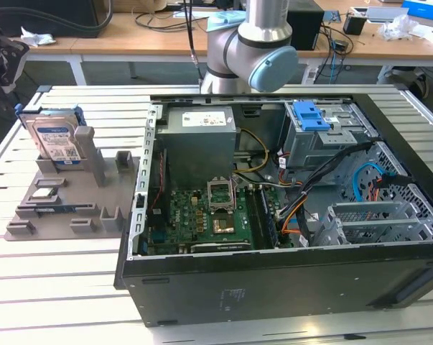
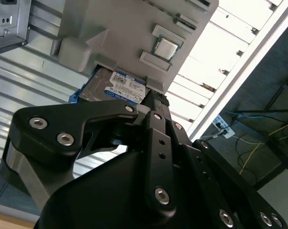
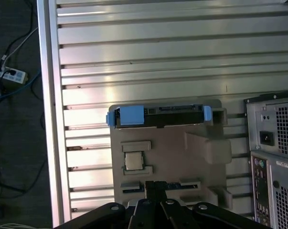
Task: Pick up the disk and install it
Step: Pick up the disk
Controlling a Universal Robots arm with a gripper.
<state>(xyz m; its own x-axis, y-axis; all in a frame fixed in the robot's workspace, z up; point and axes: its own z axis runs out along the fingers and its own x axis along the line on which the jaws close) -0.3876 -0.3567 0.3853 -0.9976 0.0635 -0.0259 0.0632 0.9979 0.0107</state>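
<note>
Bright even light, with glare bleaching the slatted table (image 2: 229, 47) in the second wrist view.

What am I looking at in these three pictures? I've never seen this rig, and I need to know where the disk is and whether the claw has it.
The machine is one robot arm with a black claw at its end. The exterior view comes from a camera off the arm; both wrist views come from cameras riding on the arm, looking past the claw. On the slatted metal table lies an open computer case, and beside it, at the exterior view's left, a grey holder. The disk, silver in a blue bracket, stands on edge in that holder; a square chip lies there too. The claw does not hold the disk: it hangs over the holder, apart from the disk.
</note>
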